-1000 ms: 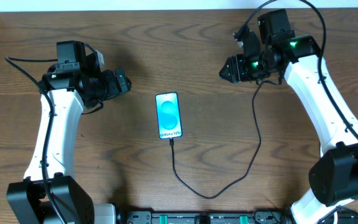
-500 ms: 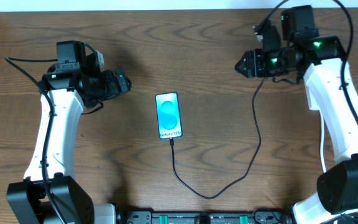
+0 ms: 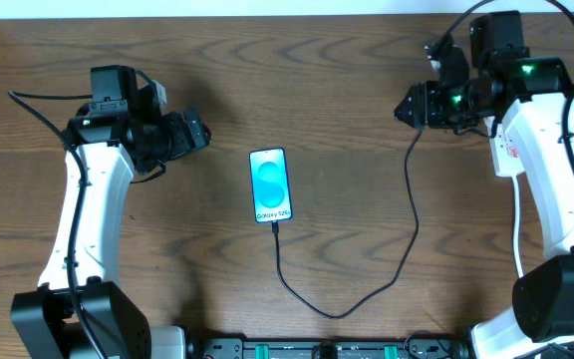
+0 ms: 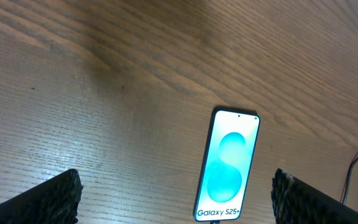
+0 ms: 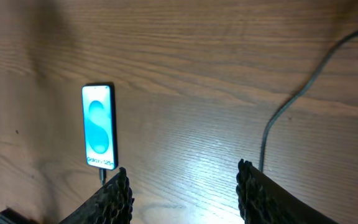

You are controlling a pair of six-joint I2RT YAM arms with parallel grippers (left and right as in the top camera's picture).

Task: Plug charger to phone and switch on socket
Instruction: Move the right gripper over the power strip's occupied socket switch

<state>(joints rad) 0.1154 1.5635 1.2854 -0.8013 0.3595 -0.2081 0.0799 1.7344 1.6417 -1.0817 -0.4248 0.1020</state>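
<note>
The phone [image 3: 271, 185] is lying flat in the middle of the table [image 3: 167, 259], screen up. Its long axis is running from the far edge toward the robot's base, tilted only slightly, with the lettered end pointing at the base. The charger [image 3: 407, 229] is sitting plugged into that end, looping along the near side and climbing right. The left gripper [image 3: 204, 132] is hovering left of the phone, spread wide and grasping nothing. The right gripper [image 3: 404, 107] is hanging far right, jaws parted, nothing between them.

The tabletop [image 3: 347, 90] is brown grained wood with soft sheen, the phone [image 3: 270, 184] screen glossy, the charger [image 3: 413, 199] cable matt black.
</note>
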